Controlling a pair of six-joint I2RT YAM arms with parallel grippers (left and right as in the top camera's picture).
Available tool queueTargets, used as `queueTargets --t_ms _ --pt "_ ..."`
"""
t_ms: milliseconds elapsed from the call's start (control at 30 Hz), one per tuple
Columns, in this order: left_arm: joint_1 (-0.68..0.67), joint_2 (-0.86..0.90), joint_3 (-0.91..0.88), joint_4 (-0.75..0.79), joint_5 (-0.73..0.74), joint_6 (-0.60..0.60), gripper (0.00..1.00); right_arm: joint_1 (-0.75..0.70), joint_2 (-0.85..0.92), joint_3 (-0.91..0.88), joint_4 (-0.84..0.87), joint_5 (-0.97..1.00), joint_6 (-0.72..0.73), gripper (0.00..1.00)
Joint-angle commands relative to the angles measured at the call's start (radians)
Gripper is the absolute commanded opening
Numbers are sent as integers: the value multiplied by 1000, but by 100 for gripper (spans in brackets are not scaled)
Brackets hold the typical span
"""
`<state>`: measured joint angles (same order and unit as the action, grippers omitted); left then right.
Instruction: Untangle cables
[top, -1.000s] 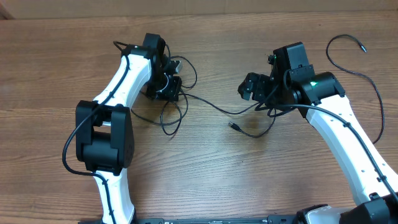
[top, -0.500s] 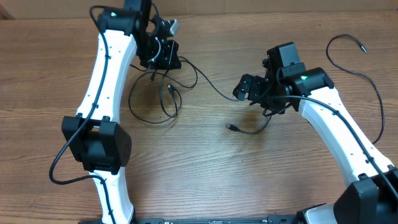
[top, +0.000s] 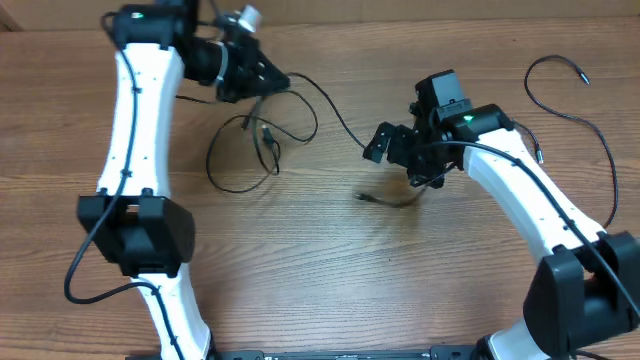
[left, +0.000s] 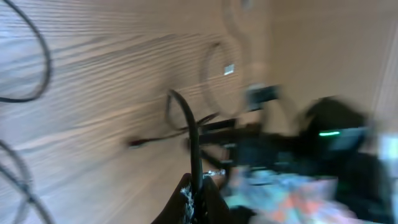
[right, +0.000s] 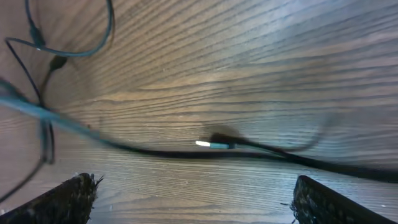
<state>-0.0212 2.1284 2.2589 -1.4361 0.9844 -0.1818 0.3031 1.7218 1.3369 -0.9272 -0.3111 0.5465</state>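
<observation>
Cables (top: 245, 150) look thin, limp and light: loose loops on the table (top: 330, 290) below the left gripper (top: 275, 80), with one strand running across to the right gripper (top: 388, 143). Left claw is pinched on a raised strand; right claw is spread wide and empty over the strand. I'd grab near the plug (top: 364, 197), which should slip less. The lone cord (top: 575, 105) far right is well apart, not blocking.
</observation>
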Motion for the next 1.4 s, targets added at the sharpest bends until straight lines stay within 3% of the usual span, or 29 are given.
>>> queueTargets --t_ms 0,233,433,600,800,1000,1367 --pt "61 -4 29 10 182 -150 4 16 8 11 14 -13 6 100" --pt "118 -4 29 -8 120 -284 4 57 8 11 45 -120 -45 100" --pt "118 -4 29 -11 6 -481 4 132 9 11 91 -174 -80 100" --pt "120 -4 29 26 7 -695 4 215 9 10 158 -174 -77 100" --pt "118 -4 29 128 49 -813 4 307 10 5 277 -173 -34 100" --pt "114 -4 29 128 91 -988 4 389 47 -34 472 -145 81 100" --pt "114 -4 29 129 96 -1064 4 504 178 -122 908 46 381 100"
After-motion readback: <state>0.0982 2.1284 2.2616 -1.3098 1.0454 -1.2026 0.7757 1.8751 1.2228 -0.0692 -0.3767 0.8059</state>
